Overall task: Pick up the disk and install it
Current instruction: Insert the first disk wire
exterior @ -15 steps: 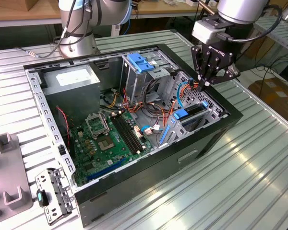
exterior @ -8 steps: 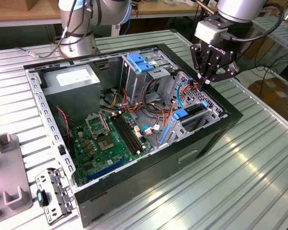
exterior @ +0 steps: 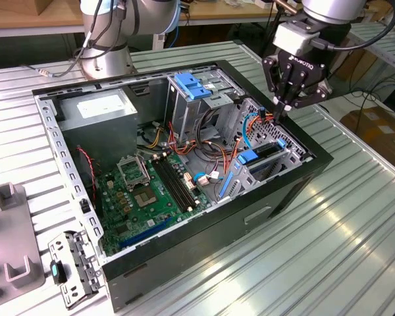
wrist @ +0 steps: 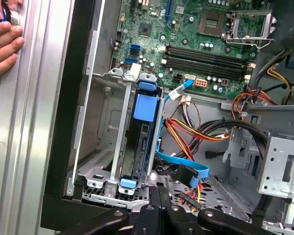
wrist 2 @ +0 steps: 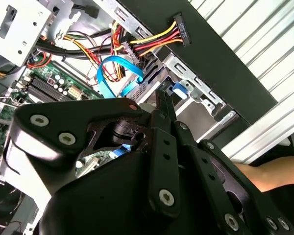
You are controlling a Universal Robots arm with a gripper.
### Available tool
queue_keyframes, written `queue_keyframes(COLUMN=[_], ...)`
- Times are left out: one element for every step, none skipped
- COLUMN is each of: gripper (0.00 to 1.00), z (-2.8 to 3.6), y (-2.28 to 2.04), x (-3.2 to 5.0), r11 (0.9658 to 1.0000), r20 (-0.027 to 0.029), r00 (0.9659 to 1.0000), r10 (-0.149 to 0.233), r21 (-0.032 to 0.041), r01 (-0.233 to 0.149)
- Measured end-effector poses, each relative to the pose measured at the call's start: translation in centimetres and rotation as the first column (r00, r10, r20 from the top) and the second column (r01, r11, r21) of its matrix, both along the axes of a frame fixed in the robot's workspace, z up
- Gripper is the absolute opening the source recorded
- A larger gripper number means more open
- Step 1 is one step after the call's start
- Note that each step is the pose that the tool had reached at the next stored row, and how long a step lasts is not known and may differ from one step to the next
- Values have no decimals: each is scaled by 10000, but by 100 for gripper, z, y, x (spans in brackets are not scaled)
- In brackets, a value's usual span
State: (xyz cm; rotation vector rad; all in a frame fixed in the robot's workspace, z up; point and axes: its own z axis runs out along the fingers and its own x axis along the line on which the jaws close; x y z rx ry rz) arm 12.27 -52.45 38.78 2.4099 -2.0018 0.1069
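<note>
Disk (wrist: 138,147) edge-on in bay (wrist: 100,186) w/ blue frame; gripper (exterior: 279,114) closed, empty.

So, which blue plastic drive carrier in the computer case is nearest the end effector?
The blue plastic carrier holding the black hard disk, in the low cage below the end effector; the other blue carrier tops the taller cage.

The arm (exterior: 332,8) hangs in at the top of the exterior view's right side, and the tool (exterior: 278,113) points steeply down beneath it. Its fingers (exterior: 281,99) are drawn tight together, tips meeting in one narrow point. In both wrist views the tool (wrist 2: 164,105) (wrist: 159,200) shows that pinched tip, its dark linkages folded inward.
</note>
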Motion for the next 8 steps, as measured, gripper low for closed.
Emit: queue_keyframes(gripper=[11, 11, 11, 11, 11, 11, 11, 11], z=[1, 1, 0, 1, 1, 1, 1, 1], y=[2, 4, 5, 7, 8, 7, 7, 7], x=[4, 6, 10, 17, 28, 31, 34, 37], r11=[10000, 10000, 10000, 10000, 9998, 9993, 9986, 9972], r20=[0, 0, 0, -1, -1, -1, -1, -1], r00=[10000, 10000, 10000, 10000, 9998, 9993, 9986, 9972], r10=[15, 22, 32, 61, 221, 361, 525, 748], r21=[-2, -2, -2, -3, -3, -3, -3, -2], r01=[-15, -22, -32, -61, -221, -361, -525, -748])
